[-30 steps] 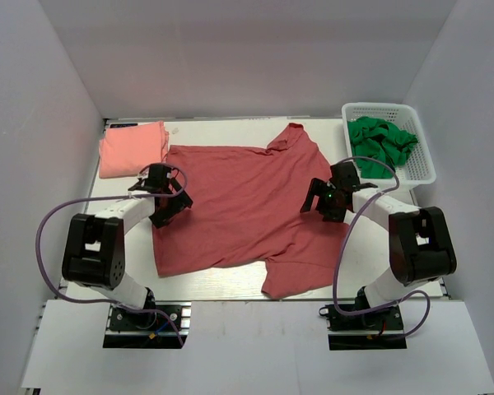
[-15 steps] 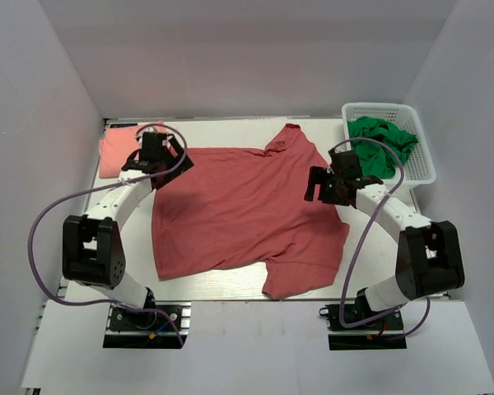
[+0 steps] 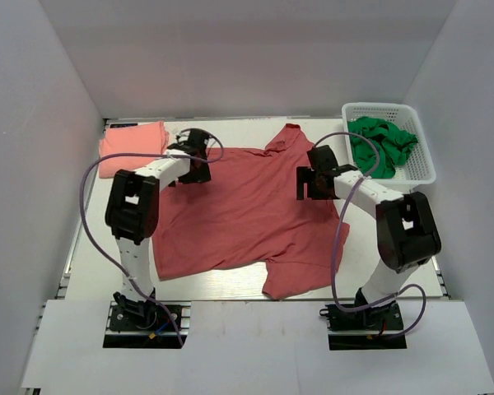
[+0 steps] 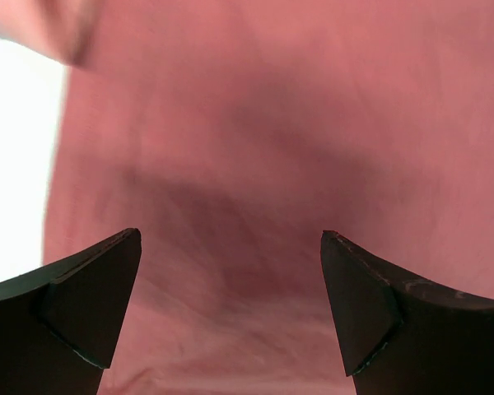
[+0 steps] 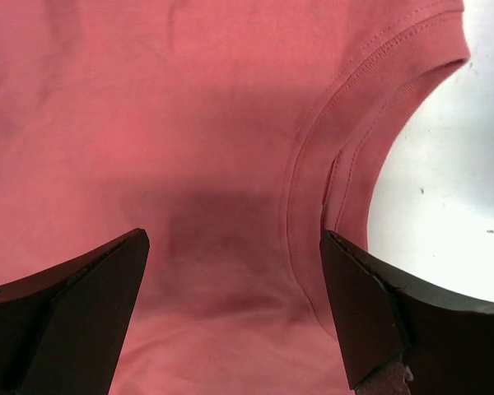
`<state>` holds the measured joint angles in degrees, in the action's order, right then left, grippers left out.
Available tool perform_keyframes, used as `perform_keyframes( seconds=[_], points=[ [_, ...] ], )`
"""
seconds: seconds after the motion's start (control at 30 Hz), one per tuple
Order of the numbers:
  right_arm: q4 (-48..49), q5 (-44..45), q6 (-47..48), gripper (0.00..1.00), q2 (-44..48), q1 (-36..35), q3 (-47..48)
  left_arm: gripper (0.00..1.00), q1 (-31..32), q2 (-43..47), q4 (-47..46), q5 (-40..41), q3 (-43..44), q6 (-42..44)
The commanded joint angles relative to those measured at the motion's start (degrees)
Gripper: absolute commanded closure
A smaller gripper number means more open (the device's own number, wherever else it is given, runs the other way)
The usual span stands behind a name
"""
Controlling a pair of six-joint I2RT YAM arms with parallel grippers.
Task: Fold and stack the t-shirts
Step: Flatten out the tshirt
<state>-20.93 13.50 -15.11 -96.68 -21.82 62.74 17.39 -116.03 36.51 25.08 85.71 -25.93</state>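
Shirts | brick-red t-shirt (image 3: 239, 214) is laid flat, lightly creased, on worktop (image 3: 239, 132) | salmon-pink t-shirt (image 3: 130, 148) is folded at far-left corner | left tool (image 4: 230, 239), right tool (image 5: 235, 236) are held spread above red cloth, nothing pinched

We take this for a robotics lab cell: a white table (image 3: 239, 133) boxed in by plain white panels (image 3: 247, 58), the left arm (image 3: 132, 206) and right arm (image 3: 403, 230) bolted to metal base plates (image 3: 144, 317), purple cables (image 3: 82, 197) looping loose (a plastic basket (image 3: 424, 160) the one household touch).
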Motion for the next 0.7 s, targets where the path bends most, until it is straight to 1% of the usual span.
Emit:
perform_keyframes(
  seconds=[0.0,0.1,0.17,0.2,0.27,0.3,0.33,0.37,0.4,0.47,0.5,0.53,0.6,0.63,0.67],
  points=[
    [-1.22,2.23,-1.67,0.10,-2.98,0.03,3.79,0.00,1.51,-0.86,1.73,2.00,2.27,3.61],
    [-2.71,1.53,-2.72,0.10,-7.63,0.55,7.64,0.00,1.51,-4.28,1.72,1.20,4.19,3.08],
    [-4.47,3.02,-4.31,0.10,-12.01,0.99,9.32,0.00,0.98,-8.50,3.20,1.20,7.70,2.29],
    [-5.69,3.81,-4.66,0.10,-12.99,0.99,12.81,0.00,0.29,-9.99,3.82,1.20,9.19,2.29],
    [-8.24,4.87,-4.92,0.10,-17.90,1.87,15.38,0.00,-0.24,-14.46,4.44,1.20,13.94,2.90],
    [-8.95,5.22,-5.01,0.10,-19.06,2.05,20.01,0.00,-0.25,-15.97,4.97,1.98,17.61,2.91],
    [-10.43,5.31,-4.84,0.10,-21.24,2.57,21.44,0.00,-0.25,-17.46,4.97,2.51,19.47,3.86],
    [-10.71,5.05,-3.97,0.10,-23.70,3.27,24.77,0.00,-0.25,-20.52,4.97,2.52,21.41,5.00],
    [-10.89,5.05,-3.96,0.10,-24.68,3.98,26.10,0.00,-0.25,-22.12,5.49,2.52,25.60,5.02],
    [-12.55,5.31,-3.43,0.10,-28.80,5.03,32.94,0.00,-0.25,-25.28,5.50,1.46,30.10,6.24],
    [-12.99,5.40,-3.00,0.10,-29.87,5.39,34.80,0.00,-0.86,-26.87,6.37,1.46,35.44,6.25],
    [-14.48,5.40,-2.82,0.10,-31.71,5.56,40.47,0.00,-0.86,-29.75,7.77,1.46,38.10,6.77],
    [-16.33,4.35,-0.55,0.10,-33.83,6.09,43.51,0.00,-0.86,-31.45,8.39,0.15,43.89,7.30],
    [-16.16,3.30,1.82,0.10,-33.66,6.18,46.13,0.00,-0.86,-31.45,7.62,-0.73,44.62,8.08],
    [-15.73,1.38,4.80,0.10,-33.40,5.66,46.50,0.00,-0.86,-30.32,6.57,-2.48,44.11,8.61]
  ],
)
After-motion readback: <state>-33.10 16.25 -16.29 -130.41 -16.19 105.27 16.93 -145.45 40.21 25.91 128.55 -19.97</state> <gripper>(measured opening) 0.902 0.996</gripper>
